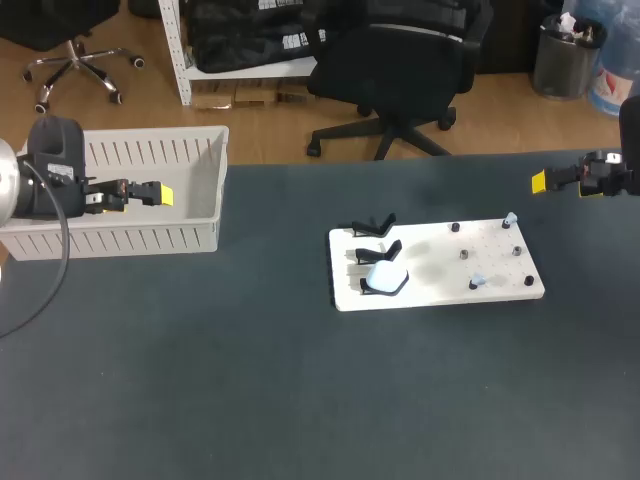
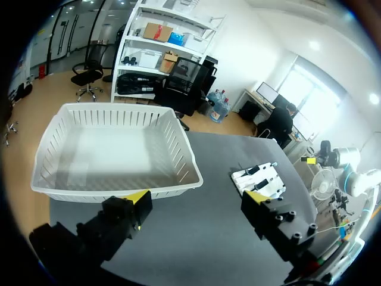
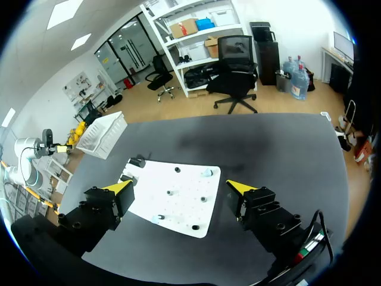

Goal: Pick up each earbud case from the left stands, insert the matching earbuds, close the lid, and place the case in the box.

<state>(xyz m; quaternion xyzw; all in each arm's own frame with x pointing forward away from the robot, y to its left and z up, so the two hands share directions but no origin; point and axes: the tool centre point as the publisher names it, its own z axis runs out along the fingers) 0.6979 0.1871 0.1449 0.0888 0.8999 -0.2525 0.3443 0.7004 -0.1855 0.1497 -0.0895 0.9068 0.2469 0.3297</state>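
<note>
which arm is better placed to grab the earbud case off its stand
Left, probably. The earbud case sits at the white board's left end, facing the left gripper, open by the box. The right gripper would cross the whole board.

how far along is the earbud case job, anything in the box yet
Done: nothing that shows; the box looks empty. In hand: nothing; the left gripper, by the box, and the right gripper are both open. Left: a white case sits on its stand and earbuds sit on pegs of the board, so picking, inserting, closing and placing all remain.
</note>
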